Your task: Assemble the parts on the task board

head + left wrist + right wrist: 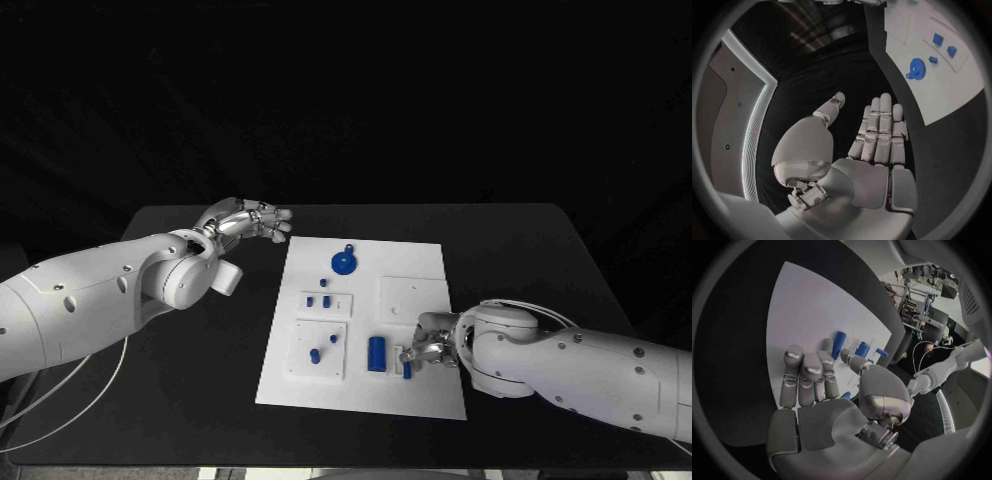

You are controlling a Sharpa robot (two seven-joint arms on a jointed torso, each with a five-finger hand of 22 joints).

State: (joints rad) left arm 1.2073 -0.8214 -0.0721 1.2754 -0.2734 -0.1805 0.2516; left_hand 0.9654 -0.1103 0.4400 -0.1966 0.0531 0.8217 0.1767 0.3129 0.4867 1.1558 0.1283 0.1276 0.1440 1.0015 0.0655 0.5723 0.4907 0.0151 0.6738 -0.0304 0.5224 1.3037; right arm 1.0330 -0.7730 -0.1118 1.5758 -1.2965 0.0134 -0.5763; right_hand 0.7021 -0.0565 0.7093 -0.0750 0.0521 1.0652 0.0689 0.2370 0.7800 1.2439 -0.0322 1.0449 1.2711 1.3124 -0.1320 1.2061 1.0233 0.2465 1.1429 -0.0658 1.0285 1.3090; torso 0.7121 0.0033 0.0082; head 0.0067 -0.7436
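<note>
The white task board (361,385) lies in the middle of the black table. On it are a blue gear (346,263), a blue cylinder (376,352) and several small blue parts (326,298). My right hand (430,345) hovers low over the board's near right part, fingers bent beside the cylinder (838,344). A small blue part (407,368) lies under it, showing between thumb and fingers (846,395); no grip on it shows. My left hand (253,222) hangs off the board's far left corner, its fingers (879,130) straight and holding nothing. The left wrist view shows the gear (916,67).
Raised white blocks (320,350) on the board hold some of the parts; one bare block (414,295) sits at the board's right. Black table (188,400) surrounds the board on all sides.
</note>
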